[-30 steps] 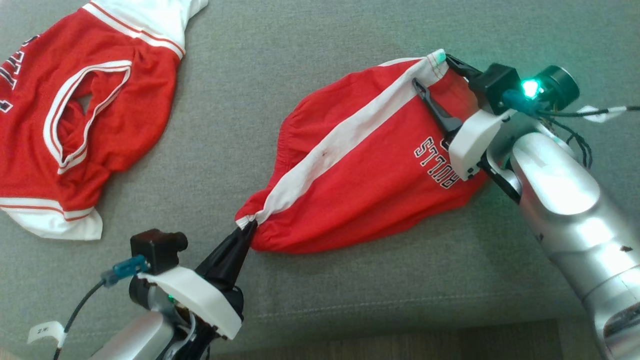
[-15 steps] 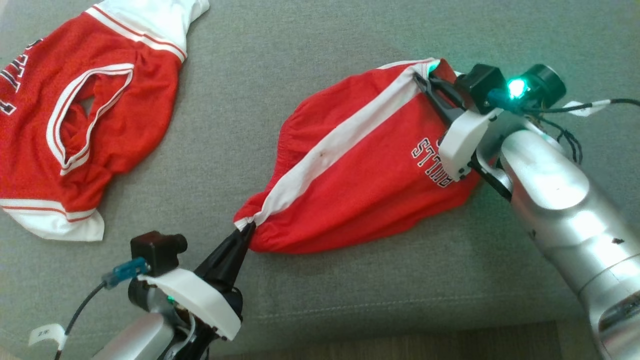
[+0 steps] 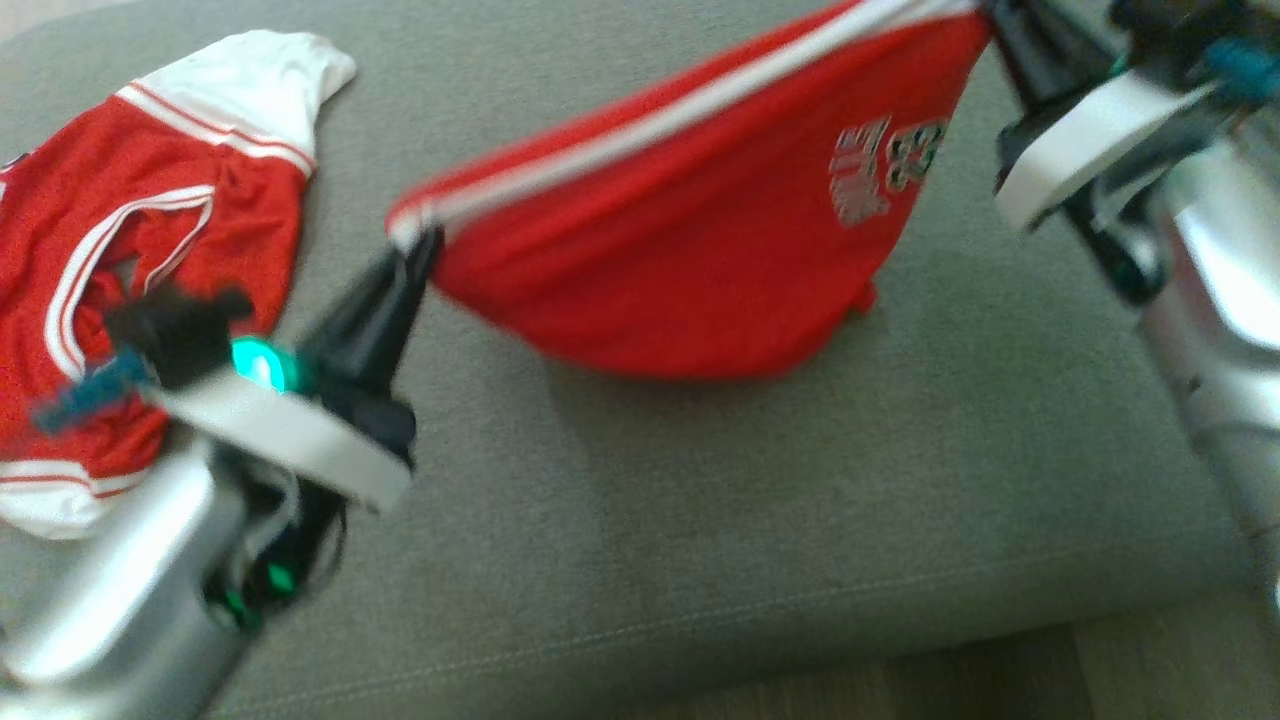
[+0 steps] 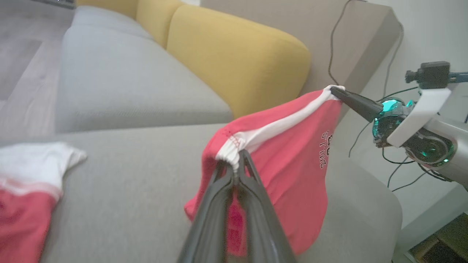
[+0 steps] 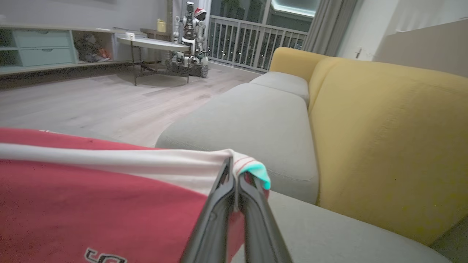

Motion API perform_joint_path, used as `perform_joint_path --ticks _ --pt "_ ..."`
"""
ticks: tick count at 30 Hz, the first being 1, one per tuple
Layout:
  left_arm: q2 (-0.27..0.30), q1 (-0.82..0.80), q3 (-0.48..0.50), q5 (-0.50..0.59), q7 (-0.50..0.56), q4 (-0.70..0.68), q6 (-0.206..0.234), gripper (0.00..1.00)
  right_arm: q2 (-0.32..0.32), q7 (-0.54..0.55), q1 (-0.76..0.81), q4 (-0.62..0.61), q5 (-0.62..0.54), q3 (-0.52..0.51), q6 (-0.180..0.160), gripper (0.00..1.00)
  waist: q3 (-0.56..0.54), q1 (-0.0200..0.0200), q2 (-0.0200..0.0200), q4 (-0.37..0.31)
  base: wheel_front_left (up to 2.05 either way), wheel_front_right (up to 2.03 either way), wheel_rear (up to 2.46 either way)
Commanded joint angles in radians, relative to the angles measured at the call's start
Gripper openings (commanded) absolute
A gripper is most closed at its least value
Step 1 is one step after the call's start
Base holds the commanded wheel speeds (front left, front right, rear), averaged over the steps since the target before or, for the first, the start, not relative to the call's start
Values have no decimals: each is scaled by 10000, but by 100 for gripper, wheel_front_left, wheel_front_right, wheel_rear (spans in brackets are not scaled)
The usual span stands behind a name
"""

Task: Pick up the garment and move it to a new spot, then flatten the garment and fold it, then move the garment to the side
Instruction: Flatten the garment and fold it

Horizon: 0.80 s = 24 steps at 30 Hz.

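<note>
Left hand (image 4: 237,162) pinches one corner of the hanging garment (image 3: 700,250); right hand (image 5: 234,166), higher, pinches the other.

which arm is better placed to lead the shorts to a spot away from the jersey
Right, probably. Each pincer is shut on one end of the shorts, but the left pincer hangs beside the jersey, while around the right pincer the cushion is bare.

garment (image 3: 700,250): red matt cloth | sofa (image 3: 700,520): grey woven cloth | right forearm (image 3: 1220,330): glossy silver | floor (image 5: 91,106): pale wood
</note>
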Motion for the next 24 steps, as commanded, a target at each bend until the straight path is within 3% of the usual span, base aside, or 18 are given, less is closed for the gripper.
perform_joint_path --ticks 1,6,11,16,20,24 --pt "465 -971 624 72 247 -429 -76 0 -173 169 -601 -354 147 -221 -6 0 46 0 0 -171 0 0 0" --pt "710 -3898 585 399 1931 -36 -556 0 -386 1176 -1839 -493 809 -540 -6 0 642 0 0 -370 0 0 0" --pt "311 -7136 355 1397 2488 1814 -921 0 -551 1645 -3479 56 1206 -653 -6 0 1644 0 0 -485 0 0 0" --pt "-327 -9969 100 3107 1375 3819 -975 0 -618 581 -5382 1085 393 -1181 -6 0 2690 0 0 -649 0 0 0" --pt "-863 -11610 21 4423 -314 4991 -511 0 -764 -256 -6649 1501 -940 -2203 -6 0 3333 0 0 -650 0 0 0" --pt "-1303 -12225 122 5204 -922 5318 -104 0 -620 -341 -6829 36 -2268 -3810 -6 0 3775 0 0 -573 0 0 0"
